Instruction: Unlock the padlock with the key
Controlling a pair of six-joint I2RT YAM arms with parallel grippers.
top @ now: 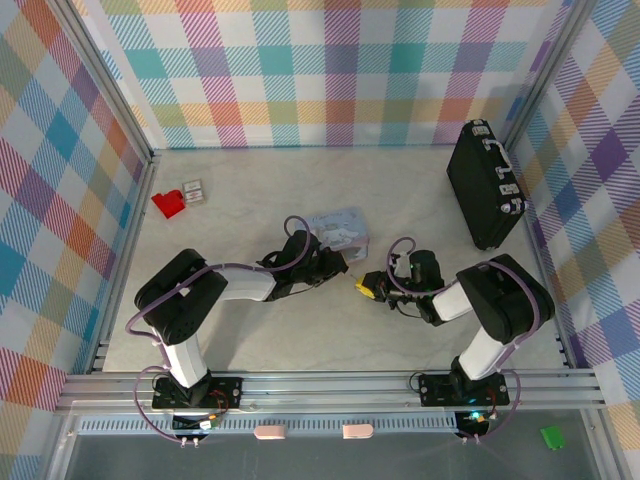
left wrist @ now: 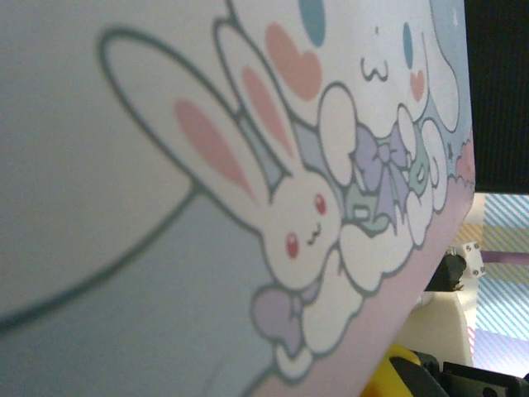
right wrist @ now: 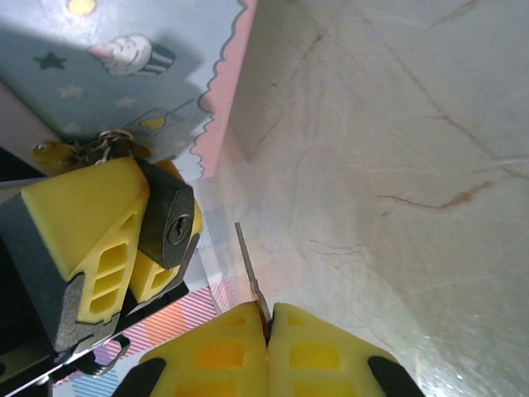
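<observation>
The padlock (right wrist: 169, 217), a small dark block with its keyhole facing the right wrist camera, hangs at the edge of the pastel cartoon tin (right wrist: 124, 74). My left gripper (right wrist: 149, 227) is shut on it, one yellow finger on each side. My right gripper (right wrist: 269, 318) is shut on the key (right wrist: 248, 265), whose thin blade points up and away. The blade tip stands a short gap to the right of the keyhole and does not touch it. From above, the left gripper (top: 338, 264) and right gripper (top: 368, 288) meet just in front of the tin (top: 338, 230).
A black briefcase (top: 487, 185) lies at the back right by the wall. At the back left are a red plastic piece (top: 168, 203) and a small card (top: 193, 192). The tin lid (left wrist: 248, 165) sits right against the left wrist camera. Plaid walls enclose the table.
</observation>
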